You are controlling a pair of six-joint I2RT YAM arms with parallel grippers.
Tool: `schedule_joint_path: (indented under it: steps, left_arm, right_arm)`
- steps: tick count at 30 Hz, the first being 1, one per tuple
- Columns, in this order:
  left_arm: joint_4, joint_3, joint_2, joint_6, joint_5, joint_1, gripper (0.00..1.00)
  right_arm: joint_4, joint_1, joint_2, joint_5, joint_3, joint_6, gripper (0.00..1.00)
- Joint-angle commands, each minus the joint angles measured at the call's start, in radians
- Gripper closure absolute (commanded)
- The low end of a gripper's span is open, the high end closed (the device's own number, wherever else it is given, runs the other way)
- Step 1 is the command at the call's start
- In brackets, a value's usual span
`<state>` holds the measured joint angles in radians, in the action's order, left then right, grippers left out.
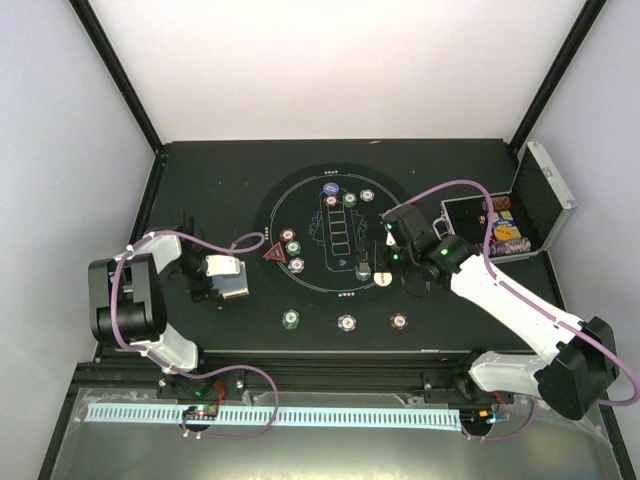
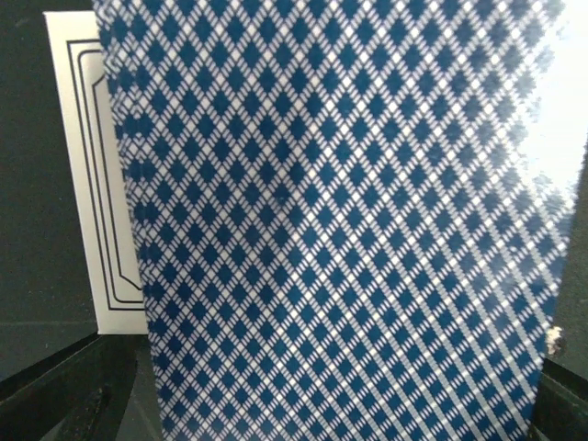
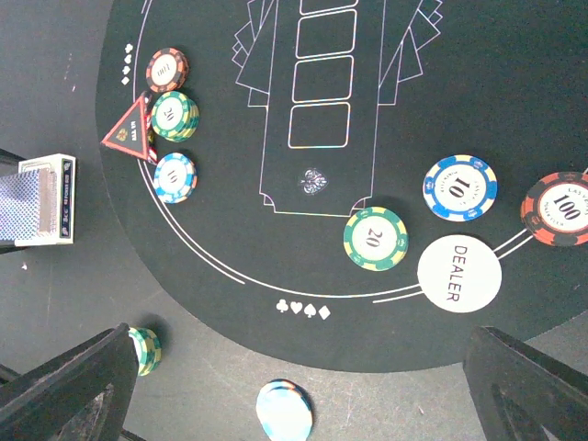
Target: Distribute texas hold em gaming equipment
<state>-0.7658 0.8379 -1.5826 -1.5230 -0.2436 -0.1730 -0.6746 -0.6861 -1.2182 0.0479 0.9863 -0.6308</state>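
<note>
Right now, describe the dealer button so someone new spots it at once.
Find the round black mat, then its edge nearest the right arm. There, on the white border line beside a green 20 chip, lies the button: a plain white disc printed DEALER, with no stripes, unlike every chip around.

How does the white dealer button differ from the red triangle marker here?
The dealer button is round, the triangle marker three-cornered. The button is white with black lettering; the marker has a red rim and dark face. Both lie flat near the rim of the black mat.
</note>
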Motion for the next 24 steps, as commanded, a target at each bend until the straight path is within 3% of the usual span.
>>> schedule_joint_path:
  steps: [1, 24]
  left_arm:
    - [0.043, -0.011, -0.010, 0.018, 0.009, 0.012, 0.01]
    - [0.102, -0.079, 0.020, -0.004, 0.035, 0.020, 0.29]
  right_arm:
    - [-0.002, -0.009, 0.006, -0.003, 0.000, -0.008, 0.00]
    - [0.008, -0.010, 0.003, 0.003, -0.017, -0.022, 0.00]
